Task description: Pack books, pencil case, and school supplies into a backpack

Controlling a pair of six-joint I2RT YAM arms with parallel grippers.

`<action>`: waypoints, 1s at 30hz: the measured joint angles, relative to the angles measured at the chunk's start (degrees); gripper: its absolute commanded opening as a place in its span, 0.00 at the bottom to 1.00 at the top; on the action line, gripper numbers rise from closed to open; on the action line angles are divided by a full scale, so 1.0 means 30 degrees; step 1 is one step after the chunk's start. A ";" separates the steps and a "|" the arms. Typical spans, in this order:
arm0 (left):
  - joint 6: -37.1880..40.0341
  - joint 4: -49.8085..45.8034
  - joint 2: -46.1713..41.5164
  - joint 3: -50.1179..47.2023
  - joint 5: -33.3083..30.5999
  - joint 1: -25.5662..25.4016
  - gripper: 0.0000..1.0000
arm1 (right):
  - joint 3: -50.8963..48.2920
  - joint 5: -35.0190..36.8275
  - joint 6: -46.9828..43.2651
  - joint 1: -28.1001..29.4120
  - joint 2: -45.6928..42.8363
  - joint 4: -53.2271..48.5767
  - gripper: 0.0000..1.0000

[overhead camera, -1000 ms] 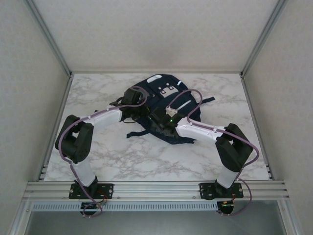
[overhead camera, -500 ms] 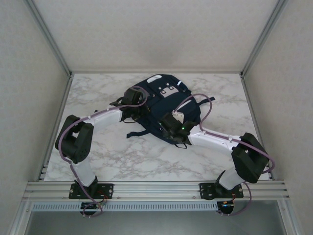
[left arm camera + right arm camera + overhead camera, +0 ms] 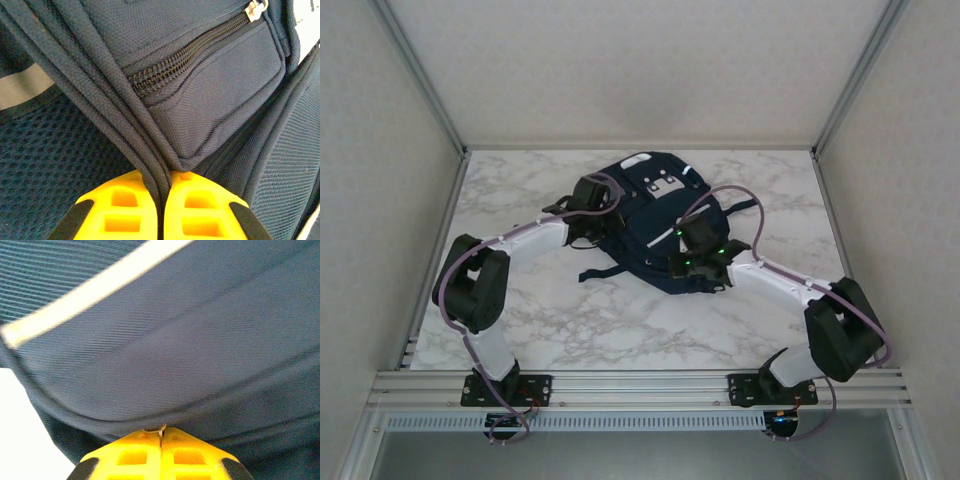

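The navy backpack (image 3: 655, 205) lies flat in the middle of the marble table, its white stripe (image 3: 90, 290) close in front of the right wrist camera. My left gripper (image 3: 162, 187) is shut on a bundle of the backpack's dark straps (image 3: 120, 100), just below a closed zipper pocket (image 3: 190, 57). It sits at the backpack's left side (image 3: 592, 222). My right gripper (image 3: 161, 434) is shut on a small metal zipper pull (image 3: 160, 429) at the backpack's near edge (image 3: 692, 262). The books, pencil case and school supplies are out of view.
Bare marble table (image 3: 520, 190) surrounds the backpack, with metal frame posts and walls at the left, right and back. A loose strap (image 3: 595, 275) trails onto the table toward the front left of the backpack.
The right arm swung its elbow out to the right and shifted its gripper along the backpack's near edge, where the jaws went from open to shut. The left arm kept still.
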 measured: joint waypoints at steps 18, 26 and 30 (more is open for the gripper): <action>0.0874 -0.2820 0.0430 0.1741 0.0415 0.1960 0.80 | 0.2259 -0.5989 -0.3956 -0.1792 0.2892 0.0160 0.00; -0.4000 -0.0517 -0.2703 -0.2157 0.0401 -0.0699 0.72 | 0.3264 -0.6390 -0.3956 -0.0656 0.4393 0.0240 0.00; -0.5829 0.0707 -0.2339 -0.2412 -0.0029 -0.1902 0.26 | 0.3242 -0.6390 -0.3956 -0.0590 0.4371 0.0233 0.00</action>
